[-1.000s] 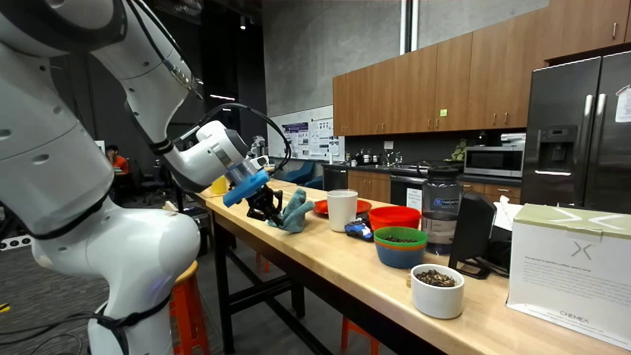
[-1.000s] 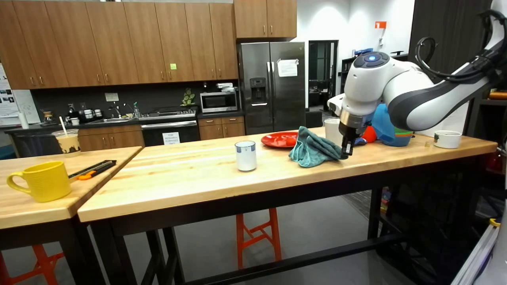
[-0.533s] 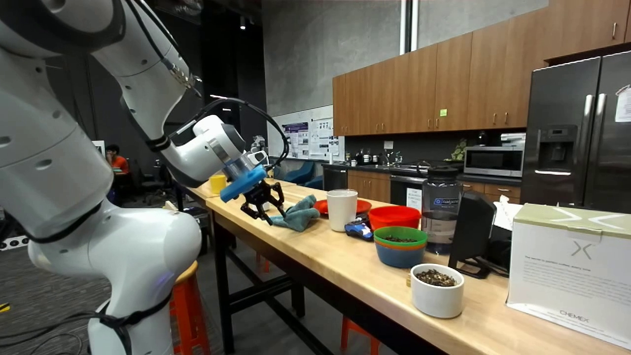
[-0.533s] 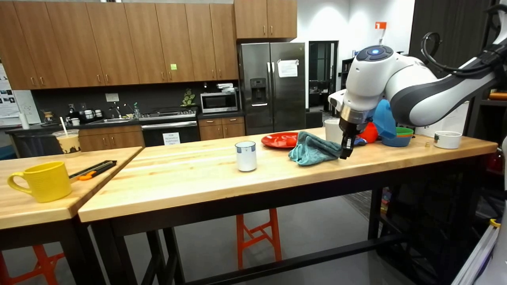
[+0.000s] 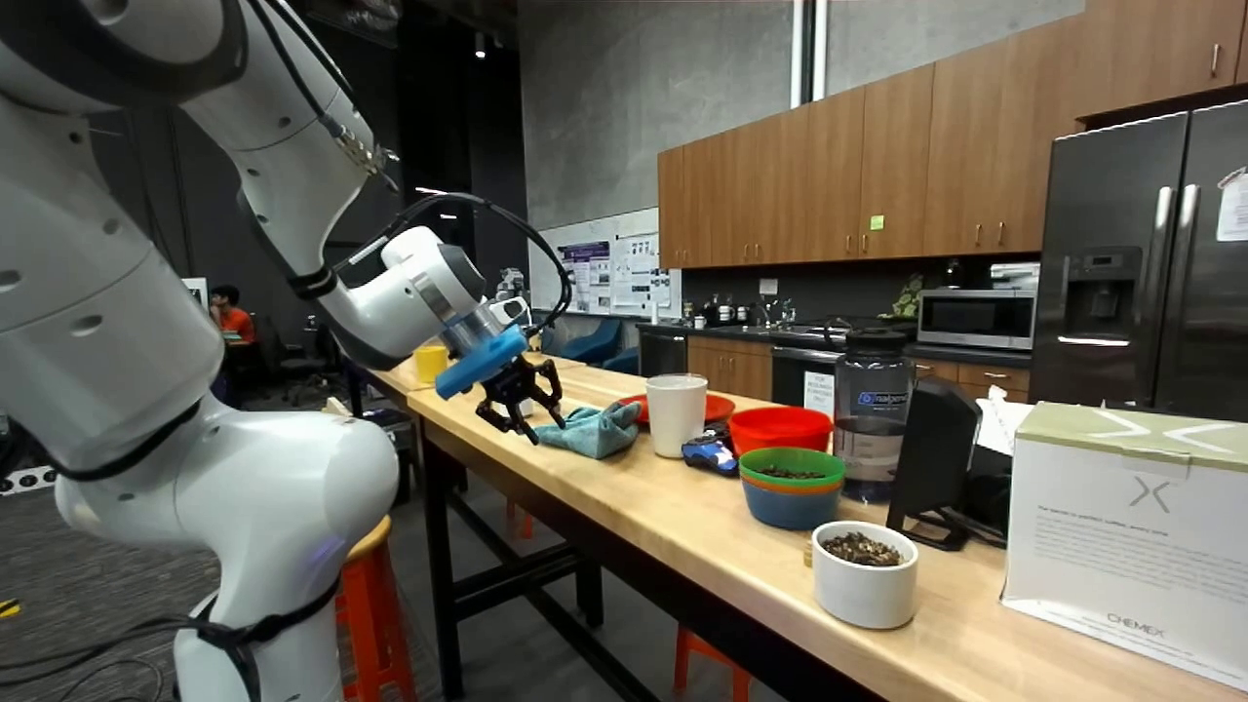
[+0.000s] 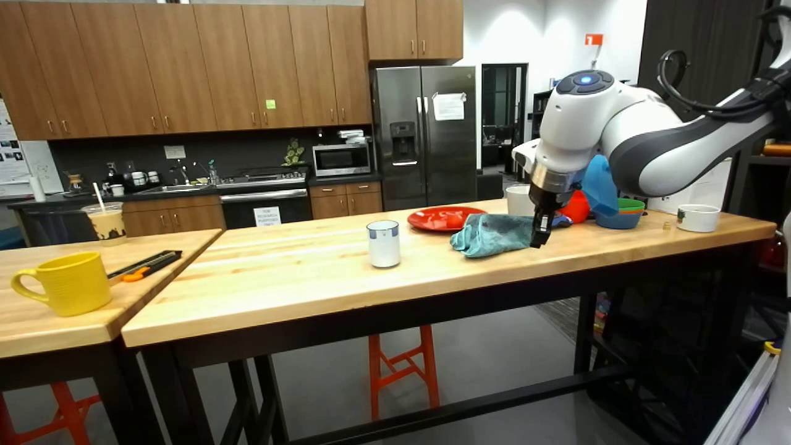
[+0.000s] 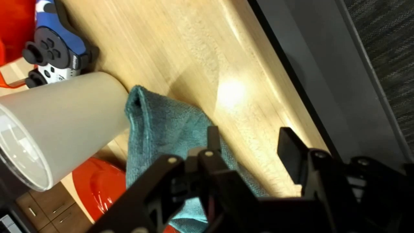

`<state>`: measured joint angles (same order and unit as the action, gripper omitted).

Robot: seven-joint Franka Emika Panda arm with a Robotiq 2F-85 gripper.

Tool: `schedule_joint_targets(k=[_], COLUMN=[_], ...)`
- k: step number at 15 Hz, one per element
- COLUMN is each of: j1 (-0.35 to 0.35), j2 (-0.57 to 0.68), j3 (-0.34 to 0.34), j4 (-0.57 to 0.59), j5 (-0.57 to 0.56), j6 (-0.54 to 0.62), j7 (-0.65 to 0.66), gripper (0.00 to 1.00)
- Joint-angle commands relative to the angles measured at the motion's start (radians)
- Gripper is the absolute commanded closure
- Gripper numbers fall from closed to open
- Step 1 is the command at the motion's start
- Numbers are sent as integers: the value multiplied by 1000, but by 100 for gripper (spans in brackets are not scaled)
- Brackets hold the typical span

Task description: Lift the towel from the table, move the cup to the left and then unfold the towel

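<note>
With the gripper spread and holding nothing beside the folded towel, which lies on the tabletop right of the blue-patterned cup, I'd pinch just the top layer and peel slowly, clear of the tall white cup.

The towel is teal; near it, the plate is red, the gripper black, the cup white with blue patches.
</note>
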<state>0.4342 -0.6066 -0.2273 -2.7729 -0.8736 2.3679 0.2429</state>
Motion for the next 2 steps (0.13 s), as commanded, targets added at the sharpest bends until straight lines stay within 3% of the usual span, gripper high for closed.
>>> schedule_joint_targets(k=[1,2], j1=[0,0], j2=[0,0], j3=[0,0], j4=[0,0], j5=[0,0], j6=[0,0], j7=[0,0], gripper=[49,49])
